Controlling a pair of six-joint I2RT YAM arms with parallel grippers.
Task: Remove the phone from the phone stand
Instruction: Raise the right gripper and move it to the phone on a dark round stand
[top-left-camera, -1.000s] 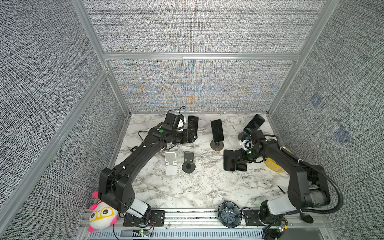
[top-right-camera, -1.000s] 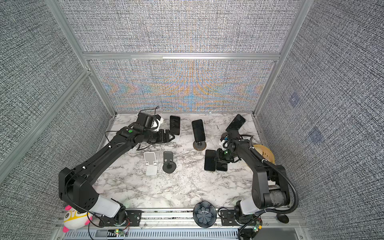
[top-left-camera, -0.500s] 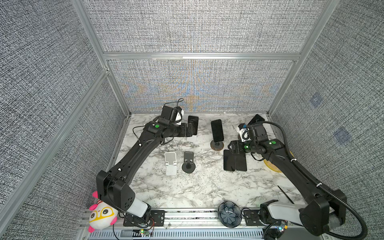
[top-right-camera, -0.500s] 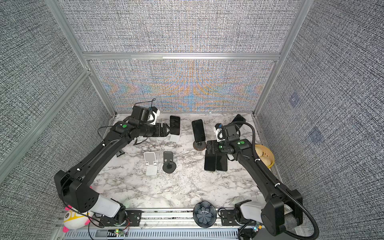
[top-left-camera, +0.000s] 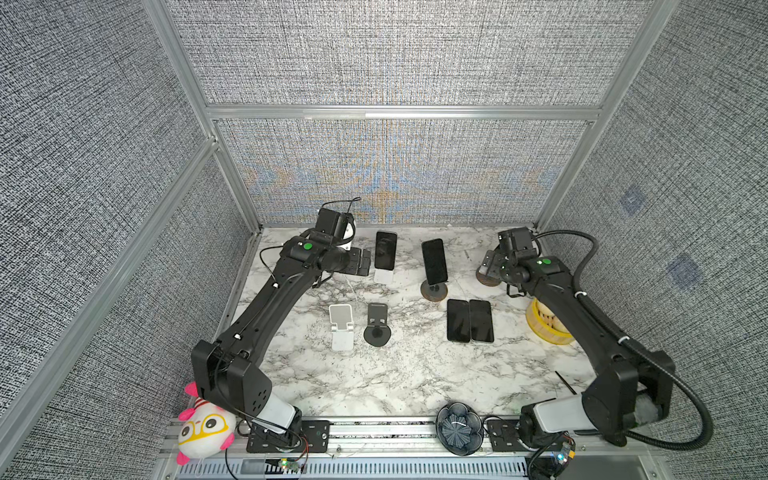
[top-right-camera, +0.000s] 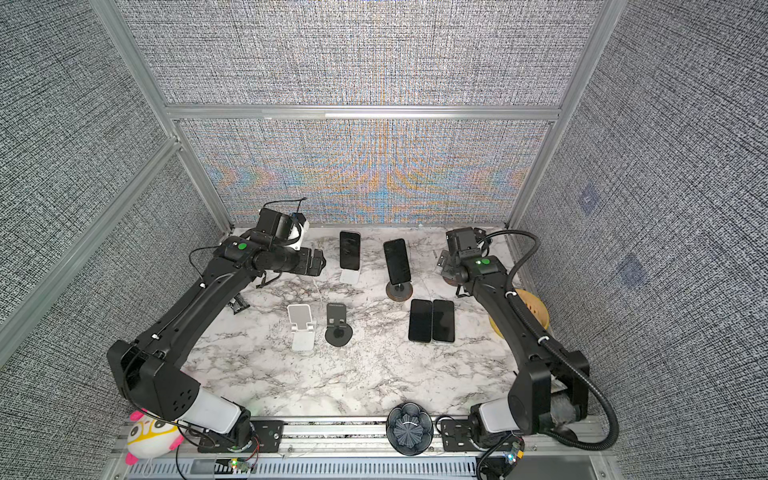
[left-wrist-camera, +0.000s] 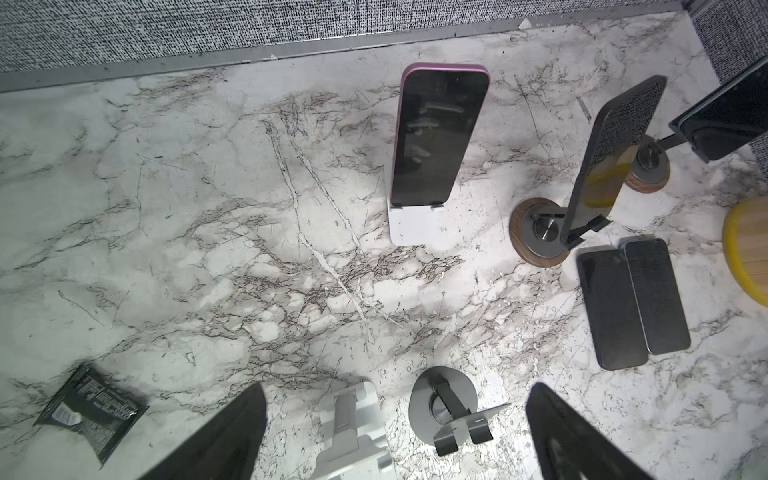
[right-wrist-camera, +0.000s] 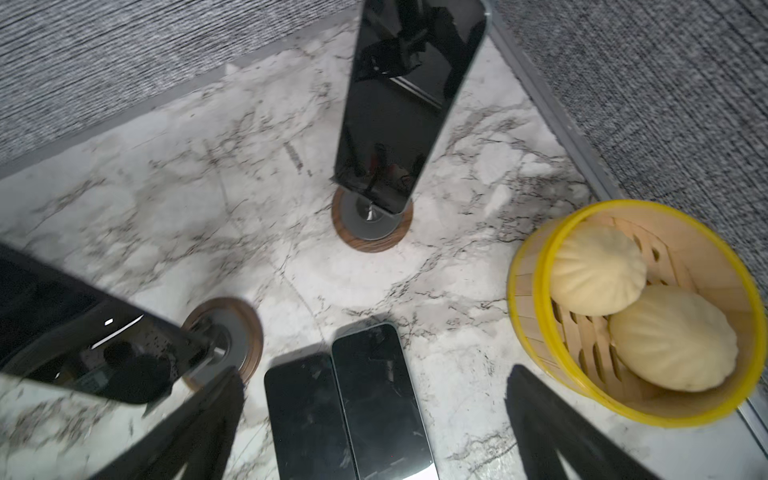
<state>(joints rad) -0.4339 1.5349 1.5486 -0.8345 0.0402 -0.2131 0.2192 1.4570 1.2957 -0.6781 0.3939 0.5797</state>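
right wrist: steamer (right-wrist-camera: 525, 307) w/ 2 buns (right-wrist-camera: 598, 272)

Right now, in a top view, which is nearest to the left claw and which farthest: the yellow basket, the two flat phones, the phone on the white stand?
From the left claw:
1. phone on the white stand, just beside it, at the back.
2. two flat phones, right of the middle.
3. yellow basket, far right.
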